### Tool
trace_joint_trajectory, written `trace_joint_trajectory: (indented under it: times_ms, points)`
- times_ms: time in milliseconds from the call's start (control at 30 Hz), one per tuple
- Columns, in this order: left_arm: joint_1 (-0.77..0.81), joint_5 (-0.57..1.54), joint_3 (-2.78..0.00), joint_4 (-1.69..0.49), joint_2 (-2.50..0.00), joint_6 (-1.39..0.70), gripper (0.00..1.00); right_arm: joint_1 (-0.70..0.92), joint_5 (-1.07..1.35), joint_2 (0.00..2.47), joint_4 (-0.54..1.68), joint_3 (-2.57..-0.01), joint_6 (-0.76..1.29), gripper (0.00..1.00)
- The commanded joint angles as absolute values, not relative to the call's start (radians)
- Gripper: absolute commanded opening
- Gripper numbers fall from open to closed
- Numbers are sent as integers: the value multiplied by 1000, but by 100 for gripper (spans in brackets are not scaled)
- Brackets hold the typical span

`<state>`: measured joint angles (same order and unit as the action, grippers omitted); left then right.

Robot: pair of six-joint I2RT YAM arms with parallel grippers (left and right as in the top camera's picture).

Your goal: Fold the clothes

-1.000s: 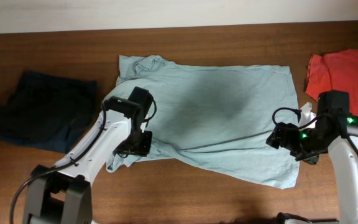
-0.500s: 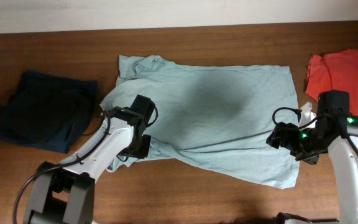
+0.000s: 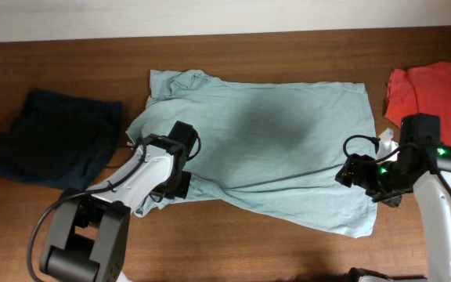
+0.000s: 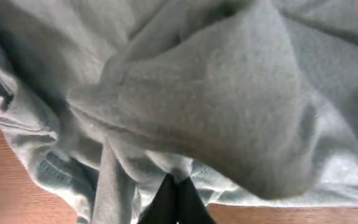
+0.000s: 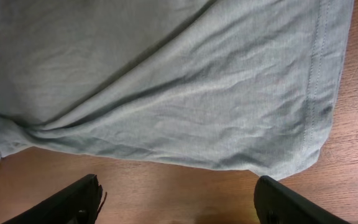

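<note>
We are seeing left gripper (image 4: 169, 199) pressed together, pinching bunched sleeve-side edge of pale grey-blue short-sleeved cotton T-shirt (image 3: 272, 149). Right gripper (image 5: 178, 193) is hanging spread wide, gripping nothing, over bare wood just beside T-shirt's hemmed corner. T-shirt is lying spread across middle of brown wooden table (image 3: 288, 251). Dark navy garment (image 3: 57, 137) is lying beyond left arm, orange-red shirt (image 3: 437, 86) beyond right arm.
</note>
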<state>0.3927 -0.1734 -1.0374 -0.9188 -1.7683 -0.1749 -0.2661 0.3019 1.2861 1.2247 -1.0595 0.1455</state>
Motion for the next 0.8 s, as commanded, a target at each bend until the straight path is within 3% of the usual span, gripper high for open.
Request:
trace_joint_trajectory:
  times_ms: [0,233,767]
  points:
    - [397,-184,-1076,-964,-1784,-162,0,-269,311,1286,1222,-1056,135,84]
    - [392,-331,-1333,-1221,-1778,-163,1,-269,310,1286,1222,-1056,135,83]
    - [265,-364,-1377,-1085,-1781,-162,2,-270,246,1291,1215,-1018,171,84]
